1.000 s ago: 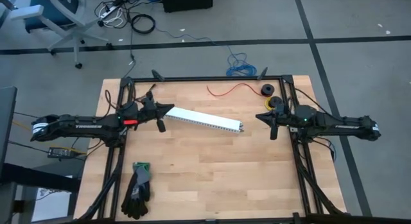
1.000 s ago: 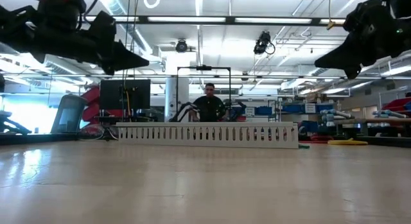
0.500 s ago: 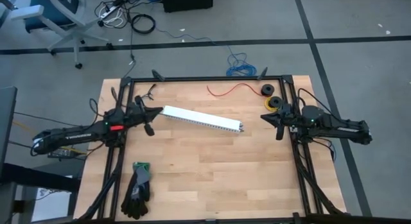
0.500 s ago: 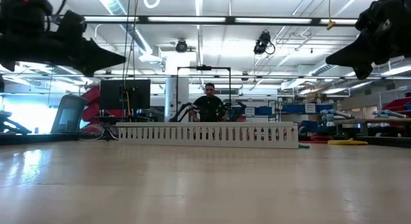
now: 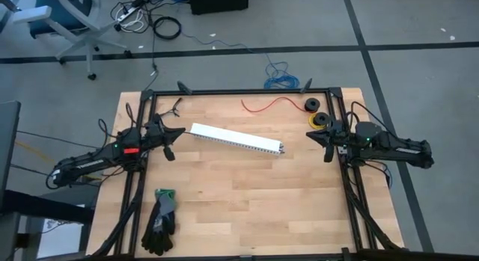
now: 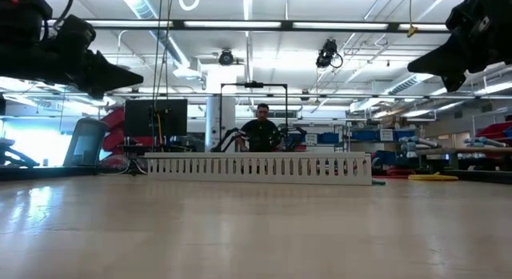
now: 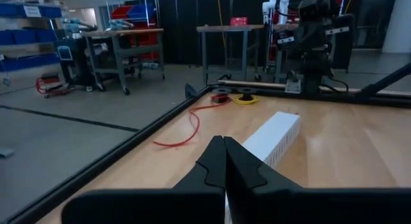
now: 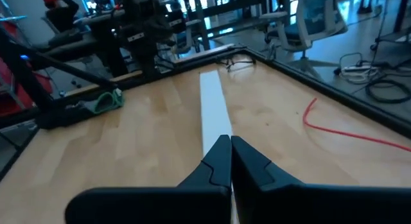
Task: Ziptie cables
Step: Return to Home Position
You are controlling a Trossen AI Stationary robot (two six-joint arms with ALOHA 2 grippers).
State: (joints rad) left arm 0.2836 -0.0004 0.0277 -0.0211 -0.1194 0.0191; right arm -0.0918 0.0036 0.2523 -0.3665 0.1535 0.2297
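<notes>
High view: left gripper (image 5: 178, 131) and right gripper (image 5: 311, 133), both pinched together and holding nothing, 1 at each side of the desk (image 5: 247, 201), apart from the white duct (image 5: 236, 140) lying closed. Cables: only ends visible; I judge the rest inside. Risks: lid popping if half-latched; right arm snagging yellow reel (image 5: 319, 120) just beside it.

Beyond the jaws of the left gripper (image 7: 223, 140) stand grey metal workbenches (image 7: 122, 44) and blue storage bins (image 7: 29, 9), before a black curtain wall (image 7: 186, 25). Beyond the jaws of the right gripper (image 8: 230, 140), a pale office chair on wheels (image 8: 307, 22) stands on the grey concrete floor (image 5: 419, 22), near black coiled floor cables (image 8: 385, 89). Long white ceiling tube lights (image 6: 240, 25) shine above. A person in dark clothes (image 6: 262, 131) is far behind.
</notes>
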